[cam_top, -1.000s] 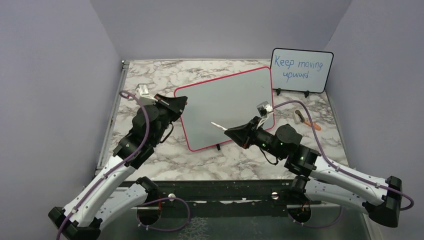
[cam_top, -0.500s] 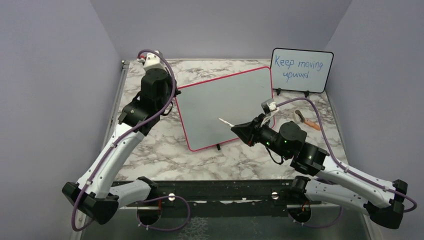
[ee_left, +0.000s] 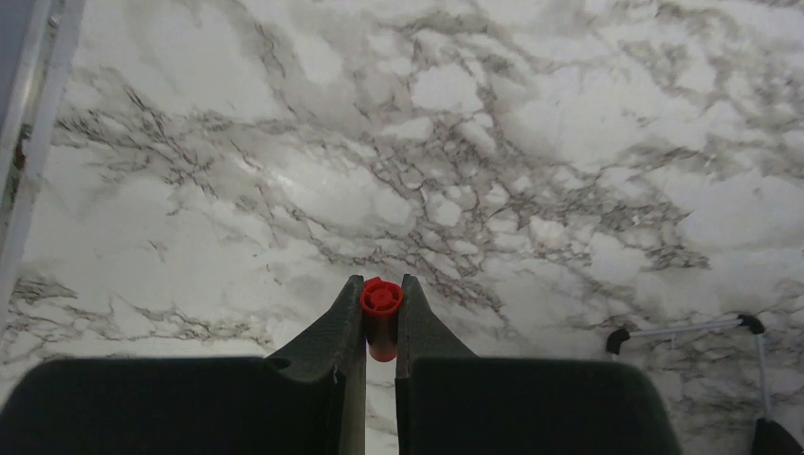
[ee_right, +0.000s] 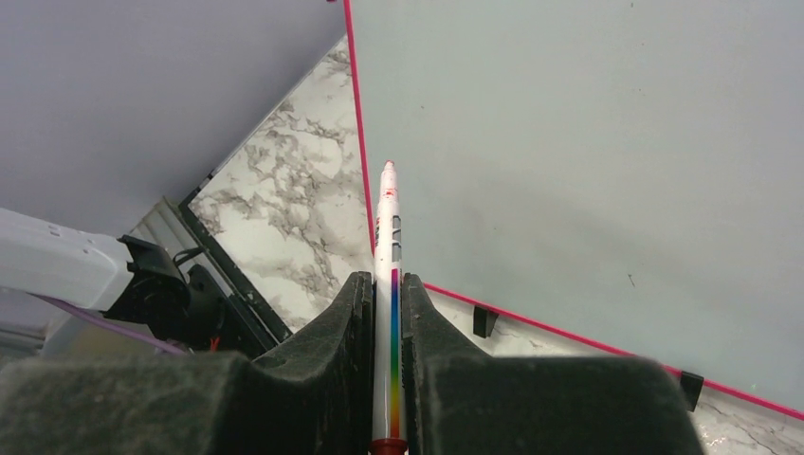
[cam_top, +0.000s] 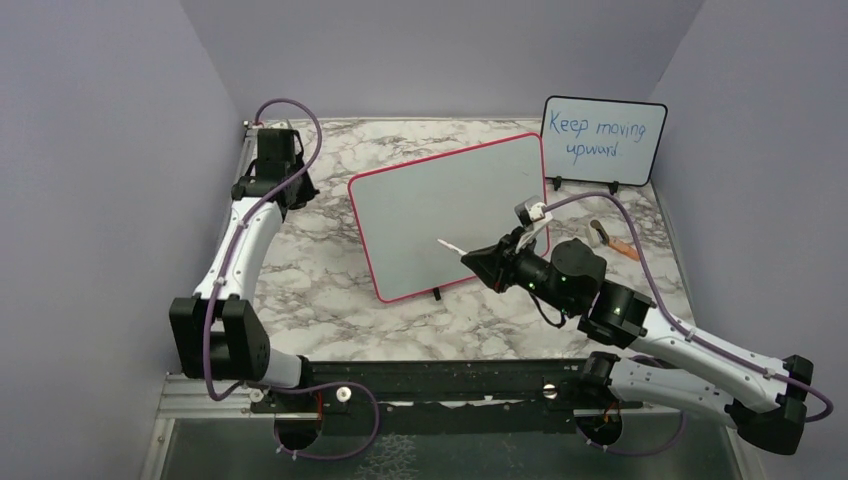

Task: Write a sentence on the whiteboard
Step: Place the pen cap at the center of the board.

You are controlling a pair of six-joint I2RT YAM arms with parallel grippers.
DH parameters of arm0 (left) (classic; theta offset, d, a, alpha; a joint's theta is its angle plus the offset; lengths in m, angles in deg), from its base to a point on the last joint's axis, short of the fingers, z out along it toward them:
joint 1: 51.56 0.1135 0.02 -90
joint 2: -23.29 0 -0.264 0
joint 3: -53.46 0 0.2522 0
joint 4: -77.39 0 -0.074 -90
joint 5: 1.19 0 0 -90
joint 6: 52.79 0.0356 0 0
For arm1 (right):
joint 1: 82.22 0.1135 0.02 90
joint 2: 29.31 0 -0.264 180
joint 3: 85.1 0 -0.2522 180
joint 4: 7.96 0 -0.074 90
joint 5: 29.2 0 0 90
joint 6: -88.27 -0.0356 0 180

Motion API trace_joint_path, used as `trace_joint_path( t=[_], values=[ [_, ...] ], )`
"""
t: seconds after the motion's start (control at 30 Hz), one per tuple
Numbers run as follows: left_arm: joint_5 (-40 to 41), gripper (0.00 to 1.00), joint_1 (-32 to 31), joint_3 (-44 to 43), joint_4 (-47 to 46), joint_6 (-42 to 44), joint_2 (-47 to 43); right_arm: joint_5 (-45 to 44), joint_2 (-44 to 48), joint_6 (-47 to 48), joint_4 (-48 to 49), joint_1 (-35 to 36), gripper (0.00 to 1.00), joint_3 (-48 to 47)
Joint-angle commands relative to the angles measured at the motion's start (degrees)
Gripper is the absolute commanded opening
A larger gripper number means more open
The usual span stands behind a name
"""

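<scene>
The right pincer [ee_right: 384,282] is closed narrowly on a slim white marker with a rainbow stripe [ee_right: 387,223]. The marker is gripped along its barrel, so that the bare tip points away from the fingers toward the large white board with a thin red-pink frame [cam_top: 440,205]. The tip lies low on the board's face, near the middle; whether it touches cannot be told. This whiteboard is propped askew on small black feet at about the middle of the grey-veined marble desk [cam_top: 320,290]. Its far right corner is close to a smaller black-framed board with blue writing [cam_top: 603,140] at the desk's far right corner. The face is blank, so the sentence is not yet begun. The tip is probably best carried high and to the left of the face before the first stroke, so that room is left for the words. Light pressure is advised, since a board merely propped on feet may be pushed back or slid. The left pincer [ee_left: 381,284], pinched on a small red cap [ee_left: 381,308], is held over the far left corner of the desk, well apart from the board.
</scene>
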Motion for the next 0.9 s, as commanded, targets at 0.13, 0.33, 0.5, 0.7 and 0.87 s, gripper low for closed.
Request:
trace_joint_path(
  t=[0.13,0.33,0.5,0.7,0.87],
  values=[
    [-6.7,0.0,2.3,3.5,2.1,4.2,11.1,-1.0,-1.6,0.9,-0.1,0.2,0.01,-2.1],
    [-6.4,0.0,2.4,3.9,1.7,5.1,18.0,-1.3,-2.4,1.1,-0.2,0.2,0.0,-2.4],
    [-8.0,0.0,2.5,4.7,0.4,6.8,23.2,-1.1,-3.1,1.2,0.7,0.2,0.01,-2.3],
    [-9.1,0.0,2.7,4.6,0.2,7.7,26.0,-0.4,-4.7,1.4,1.8,0.2,0.0,-2.4],
    [-10.0,0.08,2.7,4.6,0.2,8.1,27.4,-0.1,-5.1,1.7,1.8,0.2,0.0,-2.9]
  ],
)
